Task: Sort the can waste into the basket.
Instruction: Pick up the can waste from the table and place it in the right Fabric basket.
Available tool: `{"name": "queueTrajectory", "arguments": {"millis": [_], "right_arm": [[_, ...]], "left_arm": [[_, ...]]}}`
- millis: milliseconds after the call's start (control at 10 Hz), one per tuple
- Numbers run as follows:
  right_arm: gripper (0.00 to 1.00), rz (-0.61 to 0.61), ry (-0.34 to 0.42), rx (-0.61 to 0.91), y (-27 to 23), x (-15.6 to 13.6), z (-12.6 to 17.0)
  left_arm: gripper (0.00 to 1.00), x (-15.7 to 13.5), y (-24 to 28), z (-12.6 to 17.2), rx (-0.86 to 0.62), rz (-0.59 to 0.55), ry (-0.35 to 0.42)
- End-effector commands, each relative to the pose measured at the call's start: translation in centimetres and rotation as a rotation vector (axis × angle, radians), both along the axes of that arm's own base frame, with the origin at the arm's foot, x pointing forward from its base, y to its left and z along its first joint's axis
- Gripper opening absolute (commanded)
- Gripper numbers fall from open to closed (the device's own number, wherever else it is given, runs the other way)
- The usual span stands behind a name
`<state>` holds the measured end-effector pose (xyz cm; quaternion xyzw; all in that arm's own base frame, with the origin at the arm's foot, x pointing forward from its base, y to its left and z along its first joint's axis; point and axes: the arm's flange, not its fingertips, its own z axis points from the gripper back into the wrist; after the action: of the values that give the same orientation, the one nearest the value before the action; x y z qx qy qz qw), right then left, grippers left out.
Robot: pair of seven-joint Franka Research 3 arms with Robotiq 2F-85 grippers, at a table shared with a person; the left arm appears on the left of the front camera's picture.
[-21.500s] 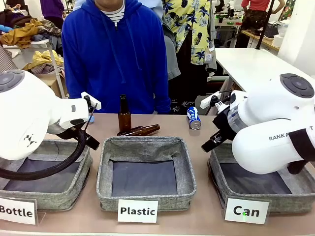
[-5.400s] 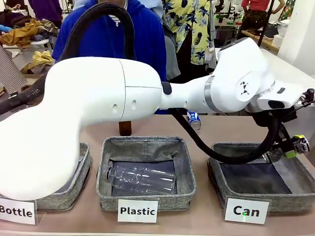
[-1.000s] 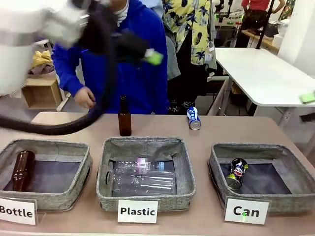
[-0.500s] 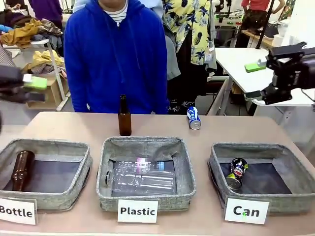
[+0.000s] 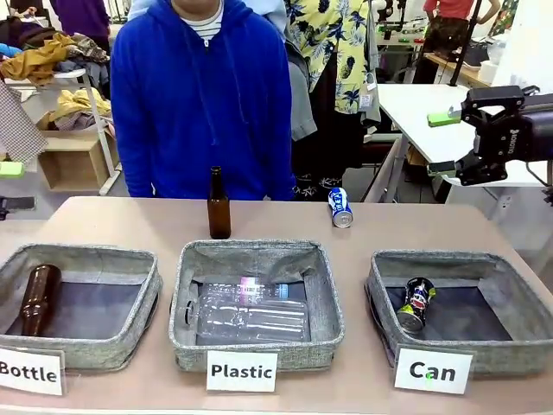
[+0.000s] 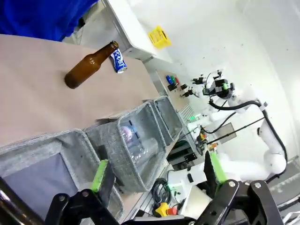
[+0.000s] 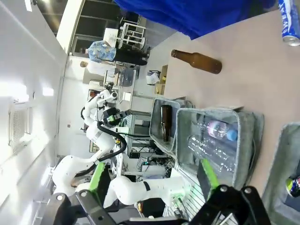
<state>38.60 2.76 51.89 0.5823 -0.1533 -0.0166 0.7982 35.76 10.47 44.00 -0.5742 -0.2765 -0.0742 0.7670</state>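
One dark can [image 5: 417,304] lies in the basket [image 5: 458,259] at lower right; my right gripper [image 5: 442,143] and left gripper [image 5: 10,186], cropped at the left edge, both gape empty.

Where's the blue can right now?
In the front view, the blue can lies on the table right of centre near the far edge, right of the upright brown bottle, outside the Can basket.
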Motion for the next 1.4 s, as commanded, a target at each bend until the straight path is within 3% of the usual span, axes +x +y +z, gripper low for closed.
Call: {"name": "queueTrajectory", "arguments": {"millis": [0,800,900,1000,1100,1300], "right_arm": [[1.0,0.021,-0.001,-0.002,0.3,-0.1,0.4],[1.0,0.013,-0.001,0.004,0.2,-0.1,0.1],[1.0,0.01,0.114,-0.283,4.5,1.8,1.4],[1.0,-0.109,0.228,-0.592,8.4,5.1,2.8],[1.0,-0.256,0.324,-0.81,10.5,8.2,3.2],[1.0,-0.408,0.409,-1.043,12.6,12.5,2.6]], "left_arm": [[1.0,-1.3,-1.9,2.2,0.048,0.003,-0.034],[1.0,-1.3,-1.9,2.2,0.048,0.003,-0.034],[1.0,-1.3,-1.9,2.2,0.048,0.003,-0.034],[1.0,-1.3,-1.9,2.2,0.048,0.003,-0.034],[1.0,-1.3,-1.9,2.2,0.048,0.003,-0.034],[1.0,-1.3,-1.9,2.2,0.048,0.003,-0.034]]}}
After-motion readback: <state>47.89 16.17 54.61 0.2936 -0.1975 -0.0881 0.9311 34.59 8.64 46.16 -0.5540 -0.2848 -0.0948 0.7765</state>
